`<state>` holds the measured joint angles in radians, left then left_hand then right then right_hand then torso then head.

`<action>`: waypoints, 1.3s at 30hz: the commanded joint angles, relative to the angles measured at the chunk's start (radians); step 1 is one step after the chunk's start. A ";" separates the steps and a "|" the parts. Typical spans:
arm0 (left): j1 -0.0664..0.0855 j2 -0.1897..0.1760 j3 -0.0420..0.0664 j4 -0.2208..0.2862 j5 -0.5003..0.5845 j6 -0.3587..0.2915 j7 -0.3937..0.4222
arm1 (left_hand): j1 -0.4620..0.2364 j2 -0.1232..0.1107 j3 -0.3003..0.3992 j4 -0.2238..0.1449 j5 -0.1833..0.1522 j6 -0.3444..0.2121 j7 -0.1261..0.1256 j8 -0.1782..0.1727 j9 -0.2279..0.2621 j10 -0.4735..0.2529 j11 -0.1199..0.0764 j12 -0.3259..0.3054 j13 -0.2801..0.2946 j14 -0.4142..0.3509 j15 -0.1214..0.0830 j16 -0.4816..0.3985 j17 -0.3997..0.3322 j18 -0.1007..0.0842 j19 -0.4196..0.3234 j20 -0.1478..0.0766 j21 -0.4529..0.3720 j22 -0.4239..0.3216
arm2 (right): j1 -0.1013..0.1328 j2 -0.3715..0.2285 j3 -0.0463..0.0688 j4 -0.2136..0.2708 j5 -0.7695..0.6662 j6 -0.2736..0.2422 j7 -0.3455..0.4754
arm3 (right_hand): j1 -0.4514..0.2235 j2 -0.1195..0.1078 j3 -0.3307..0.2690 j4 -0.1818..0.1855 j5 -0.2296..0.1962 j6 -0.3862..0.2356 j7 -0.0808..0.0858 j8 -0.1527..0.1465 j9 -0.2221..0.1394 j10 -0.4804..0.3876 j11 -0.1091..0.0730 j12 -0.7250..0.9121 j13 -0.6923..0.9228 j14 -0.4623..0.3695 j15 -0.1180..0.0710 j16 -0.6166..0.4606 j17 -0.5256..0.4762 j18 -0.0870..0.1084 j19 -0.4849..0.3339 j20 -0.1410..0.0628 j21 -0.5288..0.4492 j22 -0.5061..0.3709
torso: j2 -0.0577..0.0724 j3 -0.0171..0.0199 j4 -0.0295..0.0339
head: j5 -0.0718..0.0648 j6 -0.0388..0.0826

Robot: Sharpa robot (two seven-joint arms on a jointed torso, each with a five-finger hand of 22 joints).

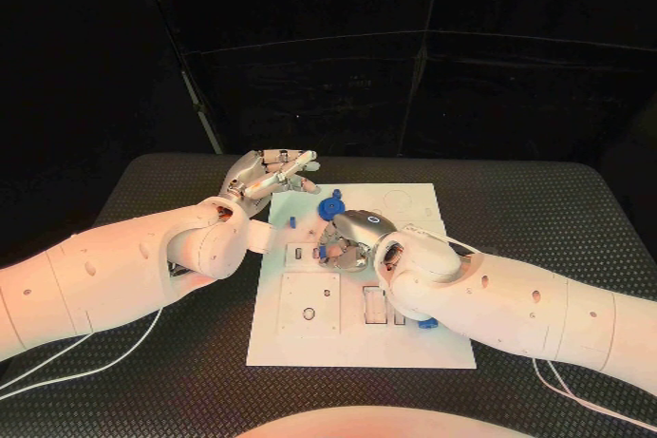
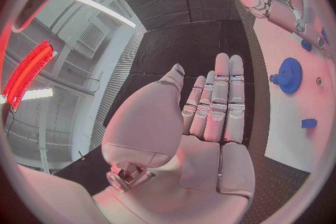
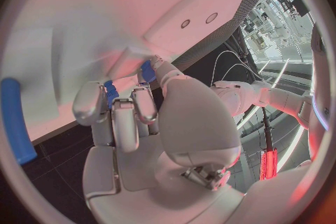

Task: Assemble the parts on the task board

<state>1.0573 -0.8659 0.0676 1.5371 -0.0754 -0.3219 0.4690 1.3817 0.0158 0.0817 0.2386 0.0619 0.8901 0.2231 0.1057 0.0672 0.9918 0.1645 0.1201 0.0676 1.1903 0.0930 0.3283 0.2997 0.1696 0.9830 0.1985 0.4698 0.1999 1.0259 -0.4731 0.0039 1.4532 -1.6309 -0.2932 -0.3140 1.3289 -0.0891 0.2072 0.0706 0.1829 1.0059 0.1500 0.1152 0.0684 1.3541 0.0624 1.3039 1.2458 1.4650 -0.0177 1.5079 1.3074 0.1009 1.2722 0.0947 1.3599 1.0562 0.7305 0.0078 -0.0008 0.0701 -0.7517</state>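
The right hand point(image 1: 353, 240) is curling its fingers around what looks like a small blue part point(image 3: 110, 91) on the task board point(image 1: 411, 348); the left hand point(image 1: 269, 177) is hovering open beside the blue gear point(image 1: 330, 207).

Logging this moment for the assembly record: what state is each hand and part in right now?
Left robot hand: open, fingers straight, holding nothing, beside the board's far left corner.
Right robot hand: fingers curled round a small blue part, over the board.
Blue gear: on the board, untouched.
Blue bar: lying loose by the board's edge.
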 commanded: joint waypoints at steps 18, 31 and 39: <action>0.001 0.002 0.001 -0.002 -0.003 0.016 0.001 | -0.001 0.012 -0.005 0.000 -0.002 0.002 0.002 -0.005 0.000 0.007 -0.001 -0.006 0.000 -0.008 0.001 -0.004 0.001 0.012 -0.003 0.001 0.005 -0.001 | -0.006 -0.002 -0.007 -0.008 0.019 -0.040 -0.026 | -0.038 -0.036 -0.052 0.025 -0.009 -0.083 0.016 -0.034 -0.003 -0.024 0.016 -0.015 -0.016 0.070 0.020 -0.004 0.093 0.001 -0.012 0.016 -0.010 -0.011 | -0.001 0.0002 -0.0003 | -0.002 -0.001; 0.001 0.001 0.001 -0.008 -0.006 0.018 -0.010 | 0.004 0.016 -0.006 -0.001 -0.002 0.013 -0.008 -0.004 0.001 0.021 -0.007 -0.005 0.002 -0.005 -0.003 -0.004 0.011 0.014 -0.002 -0.001 0.007 -0.001 | -0.012 -0.048 -0.006 0.036 0.086 -0.100 0.122 | 0.014 -0.052 -0.157 0.092 0.010 -0.144 0.032 -0.029 -0.001 -0.067 0.032 -0.046 -0.068 0.070 0.035 -0.002 0.098 0.006 -0.027 0.030 -0.022 -0.034 | -0.001 0.0009 0.0009 | -0.003 -0.002; 0.001 -0.010 0.001 -0.021 -0.097 0.019 -0.088 | 0.002 0.023 -0.017 0.019 -0.002 0.103 -0.052 0.018 0.005 0.200 -0.063 0.048 0.026 0.135 -0.058 0.045 0.072 0.016 0.099 -0.050 0.072 0.025 | -0.011 -0.171 0.012 0.137 0.234 -0.076 0.351 | 0.041 -0.049 -0.177 0.103 0.016 -0.160 0.037 -0.026 -0.001 -0.084 0.037 -0.052 -0.081 0.066 0.039 -0.006 0.089 0.010 -0.046 0.034 -0.035 -0.058 | -0.005 0.0004 -0.0026 | 0.004 0.004</action>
<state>1.0571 -0.8749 0.0675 1.5173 -0.1072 -0.3154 0.4334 1.3825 0.0331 0.0650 0.2553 0.0619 0.9894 0.1717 0.1204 0.0723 1.1830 0.1047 0.1661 0.0920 1.3159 0.0379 0.3698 0.3681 0.1696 1.0745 0.1514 0.5368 0.2228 1.0099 -0.6383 0.0107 1.5737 -1.4921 -0.3641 -0.1076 1.3598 -0.1380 0.0351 0.1749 0.1955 0.8512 0.1880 0.0840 0.0669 1.2765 0.1005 1.2539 1.1666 1.4668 0.0162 1.5073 1.3073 0.1009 1.2321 0.1305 1.3288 1.0001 0.7271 0.0091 -0.0012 0.0732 -0.7503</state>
